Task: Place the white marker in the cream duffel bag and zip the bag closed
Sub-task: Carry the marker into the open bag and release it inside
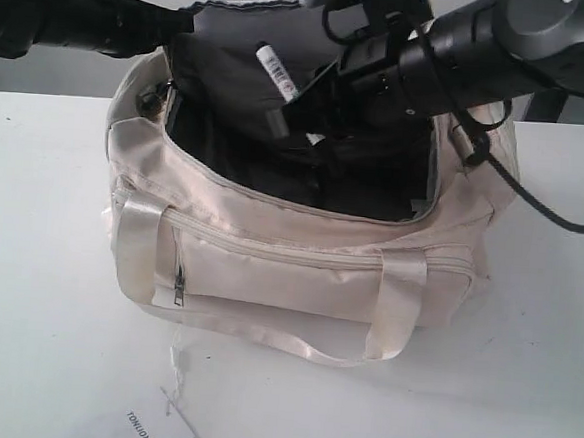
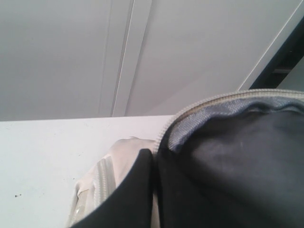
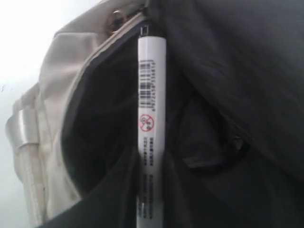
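A white table (image 1: 52,212) carries the cream duffel bag (image 1: 298,270), which lies with its front pocket toward the camera and its top mouth wide open, showing the dark grey lining. Two black robot arms reach in over it from the far side, the left arm (image 1: 56,12) from the upper left and the right arm (image 1: 505,43) from the upper right, the latter trailing a black cable (image 1: 563,213) past the bag's end.

The bag's top flap (image 1: 234,45) stands raised at the back of the opening, lining side forward. The left gripper (image 1: 184,21) is clamped on its edge. Its wrist view shows both dark fingers closed together at the lining's edge, with the zipper teeth (image 2: 204,102) curving along the flap's rim.

The right gripper (image 1: 298,104) hangs over the open mouth, its jaws closed on the white marker (image 1: 274,69). The marker is tilted, with its free end pointing up and to the left in the exterior view, and it sits in front of the raised flap, above the opening rather than down inside the bag. The right wrist view shows its barcode and small print running along the barrel.

A shiny strap handle (image 1: 395,316) droops over the bag's front onto the table. A paper tag (image 1: 162,432) lies on the table near the front edge, apart from the bag. The front pocket's zip pull (image 1: 179,289) hangs at its left end, and a gold ring (image 3: 115,19) shows at the rim of the bag's mouth.
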`<state>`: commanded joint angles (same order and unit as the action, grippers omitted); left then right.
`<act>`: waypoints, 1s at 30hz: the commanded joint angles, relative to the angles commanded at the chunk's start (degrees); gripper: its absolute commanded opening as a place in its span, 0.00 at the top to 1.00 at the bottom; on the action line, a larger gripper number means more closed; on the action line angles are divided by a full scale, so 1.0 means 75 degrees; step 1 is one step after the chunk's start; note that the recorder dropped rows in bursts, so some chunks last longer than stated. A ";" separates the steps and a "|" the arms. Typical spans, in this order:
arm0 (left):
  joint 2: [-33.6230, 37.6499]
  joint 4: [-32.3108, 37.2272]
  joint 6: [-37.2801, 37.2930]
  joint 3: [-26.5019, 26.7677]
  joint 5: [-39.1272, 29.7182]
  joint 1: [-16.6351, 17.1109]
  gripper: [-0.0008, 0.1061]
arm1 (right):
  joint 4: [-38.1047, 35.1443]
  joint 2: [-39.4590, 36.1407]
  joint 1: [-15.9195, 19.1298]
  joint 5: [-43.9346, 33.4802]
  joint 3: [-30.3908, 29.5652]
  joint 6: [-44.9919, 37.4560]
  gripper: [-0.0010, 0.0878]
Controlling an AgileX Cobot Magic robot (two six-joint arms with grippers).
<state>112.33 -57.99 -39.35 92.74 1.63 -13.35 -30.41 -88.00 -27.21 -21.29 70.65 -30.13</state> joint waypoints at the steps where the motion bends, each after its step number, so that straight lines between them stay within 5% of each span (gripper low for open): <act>1: 0.0000 0.0000 0.0000 0.0000 0.0000 0.0000 0.99 | 0.0000 -0.0009 0.0019 0.0204 0.0000 0.0000 0.99; 6: 0.0000 -0.0002 0.0000 0.0000 0.0015 0.0000 0.99 | 0.0000 -0.0232 0.0055 0.0908 0.0000 0.0000 0.99; 30: 0.0000 -0.0002 0.0000 0.0000 0.0004 0.0000 0.99 | 0.0636 -0.1414 0.0055 0.0614 0.0000 -0.0065 0.99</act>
<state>112.33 -58.00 -39.35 92.74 1.66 -13.35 -25.64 -98.60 -26.80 -16.69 70.65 -30.62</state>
